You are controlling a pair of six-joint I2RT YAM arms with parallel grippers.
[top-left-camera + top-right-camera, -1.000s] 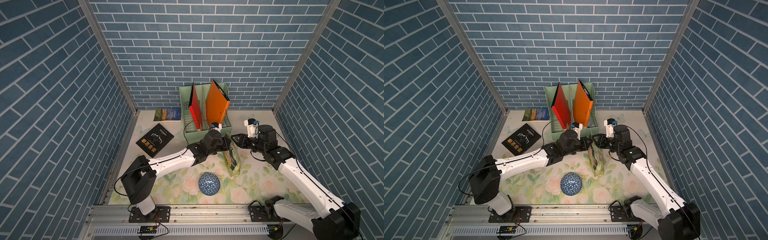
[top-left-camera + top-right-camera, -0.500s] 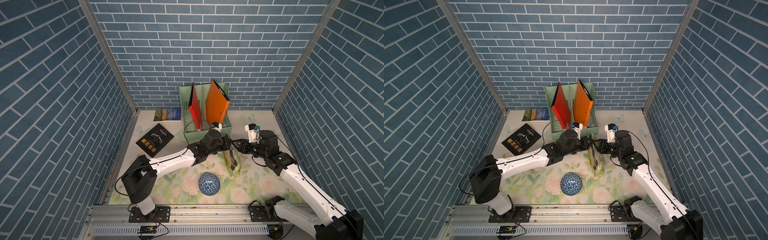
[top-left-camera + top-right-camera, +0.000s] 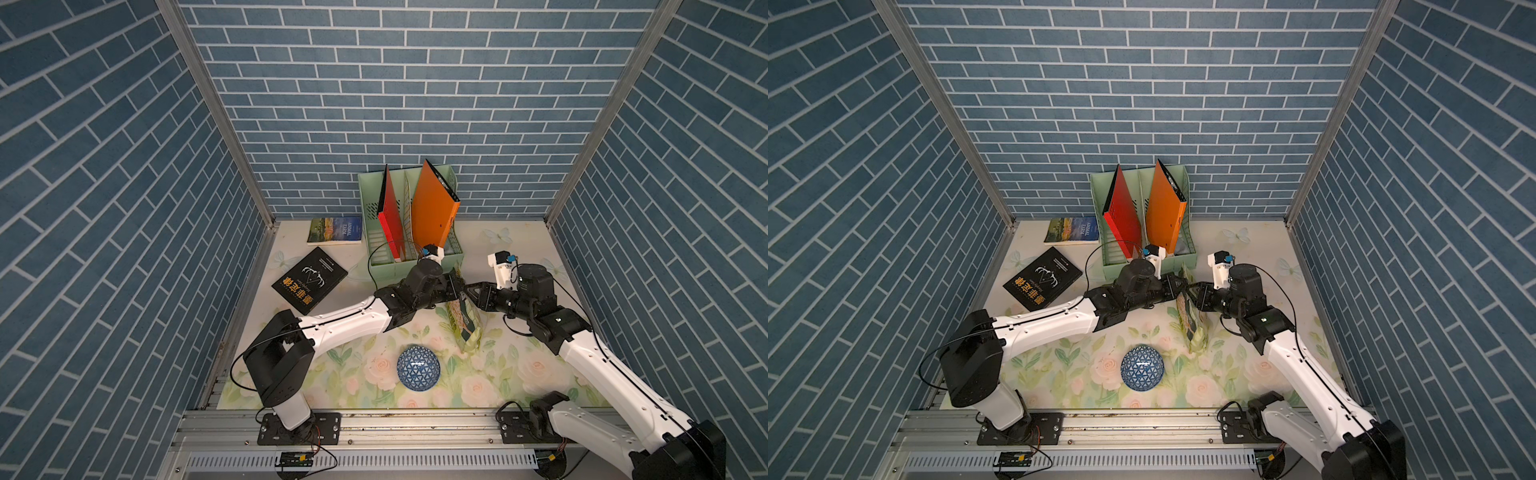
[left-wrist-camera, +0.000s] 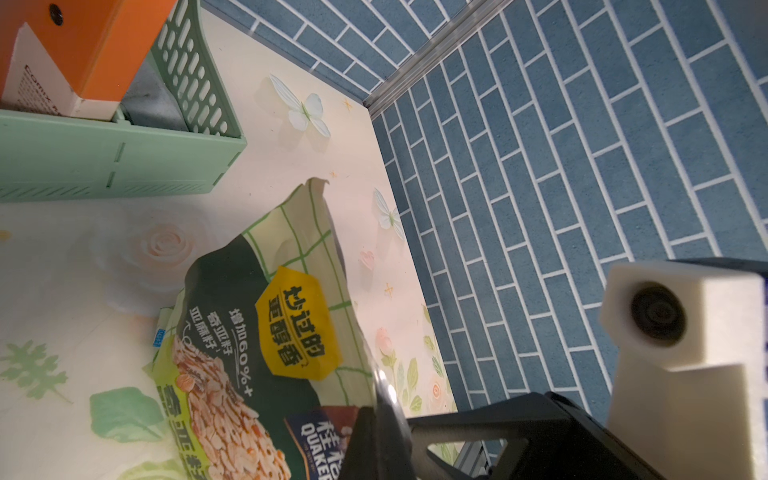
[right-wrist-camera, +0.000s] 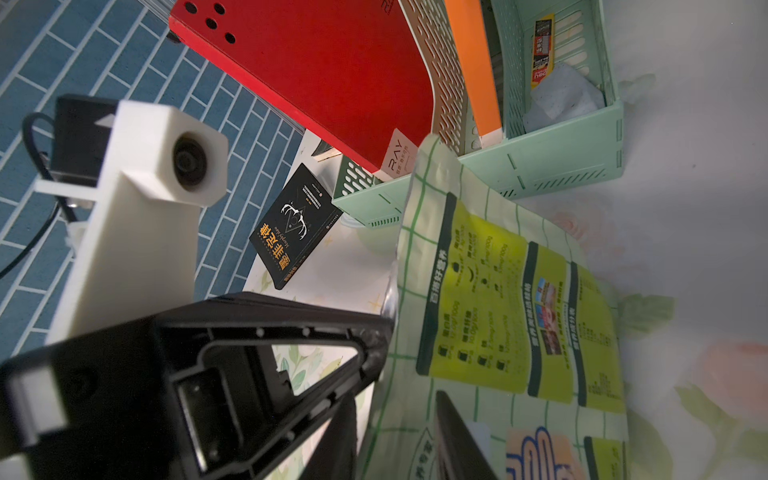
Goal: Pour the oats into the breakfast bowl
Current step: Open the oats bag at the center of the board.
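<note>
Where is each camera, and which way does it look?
Top views: high up front, looking down on table, breakfast bowl, left arm, right arm; left gripper and right gripper meet at the oats pouch.
Left wrist: on left arm, facing the pouch's printed front and green rack; right arm's camera shows.
Right wrist: on right arm, facing the pouch's back and red folder; left arm's camera shows.
Shared: both wrist views see the pouch, from opposite sides.

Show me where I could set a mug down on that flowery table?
Bare mat: back right corner between green file rack and wall; front strip right of the bowl. Crowded: the middle, where left gripper and right gripper meet at the pouch; back left, a black book and a blue book.
</note>
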